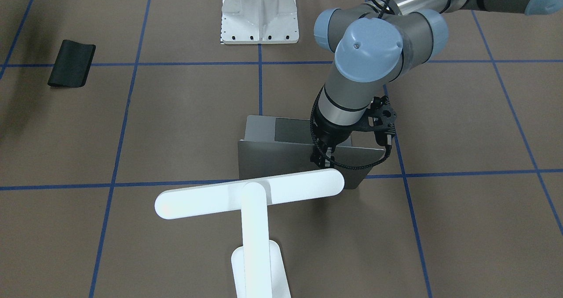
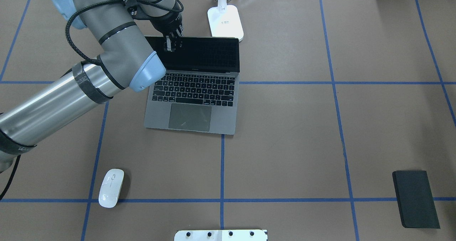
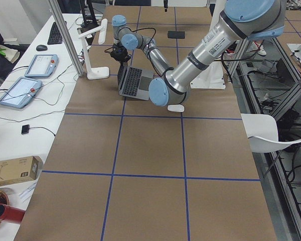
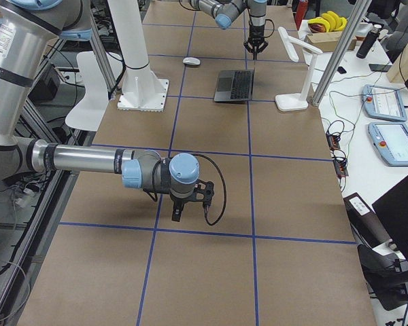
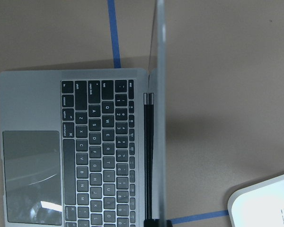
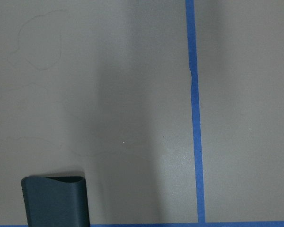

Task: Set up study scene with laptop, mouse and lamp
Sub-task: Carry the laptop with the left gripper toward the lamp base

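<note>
The grey laptop (image 2: 194, 102) stands open at the table's far middle, its dark screen upright. My left gripper (image 2: 170, 43) points down onto the lid's top edge near its left corner, fingers pinched on the thin lid (image 1: 281, 159). In the left wrist view the lid (image 5: 157, 118) runs edge-on beside the keyboard. The white mouse (image 2: 111, 187) lies near the front left, apart from the arm. Behind the laptop stands the white lamp (image 1: 248, 193), its base (image 2: 225, 22) just past the screen. My right gripper (image 4: 179, 209) hangs low over the table at the right; it is open.
A black pouch lies at the front right and shows at the bottom left of the right wrist view (image 6: 54, 201). A white bolted pedestal (image 1: 259, 14) stands at the robot's edge. Blue tape lines cross the brown table (image 2: 285, 145).
</note>
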Motion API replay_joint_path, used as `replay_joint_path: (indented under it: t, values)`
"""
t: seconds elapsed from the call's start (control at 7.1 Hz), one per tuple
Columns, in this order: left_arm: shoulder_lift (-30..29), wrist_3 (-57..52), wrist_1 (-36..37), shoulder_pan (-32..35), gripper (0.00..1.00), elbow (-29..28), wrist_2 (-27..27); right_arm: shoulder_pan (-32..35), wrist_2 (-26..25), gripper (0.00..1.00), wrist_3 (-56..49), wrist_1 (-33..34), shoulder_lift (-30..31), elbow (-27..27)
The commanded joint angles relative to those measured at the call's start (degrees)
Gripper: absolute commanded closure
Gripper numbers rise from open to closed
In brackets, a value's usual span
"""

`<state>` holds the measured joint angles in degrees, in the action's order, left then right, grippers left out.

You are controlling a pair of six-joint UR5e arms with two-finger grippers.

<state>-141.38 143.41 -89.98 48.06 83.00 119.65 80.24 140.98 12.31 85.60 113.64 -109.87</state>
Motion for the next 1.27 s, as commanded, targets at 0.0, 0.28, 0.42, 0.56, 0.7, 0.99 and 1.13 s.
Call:
replay_joint_path:
  t: [0.0, 0.28, 0.42, 0.56, 0.7, 0.99, 1.13]
  values:
    - [-1.00, 1.70, -0.90, -0.51, 1.00, -2.21, -1.79, 0.00, 0.00, 0.00, 0.00, -0.08, 0.00, 0.01]
    - [-2.31, 4.50, -3.17, -0.51, 1.00, -5.19, -3.37, 0.00, 0.00, 0.00, 0.00, 0.01, 0.00, 0.01]
    - [-3.02, 4.60, -3.44, -0.42, 1.00, -5.82, -3.46, 0.00, 0.00, 0.00, 0.00, -0.08, 0.00, 0.01]
    - [-3.38, 4.68, -3.97, -0.42, 1.00, -6.00, -3.98, 0.00, 0.00, 0.00, 0.00, -0.08, 0.00, 0.01]
    - [-3.55, 4.77, -4.50, -0.42, 1.00, -6.61, -4.60, 0.00, 0.00, 0.00, 0.00, -0.08, 0.00, 0.01]
    - [-4.52, 4.77, -5.82, -0.51, 1.00, -8.99, -5.04, 0.00, 0.00, 0.00, 0.00, 0.01, 0.09, 0.01]
    - [-4.44, 4.77, -5.91, -0.94, 1.00, -9.08, -5.13, 0.00, 0.00, 0.00, 0.00, 0.01, 0.09, 0.01]
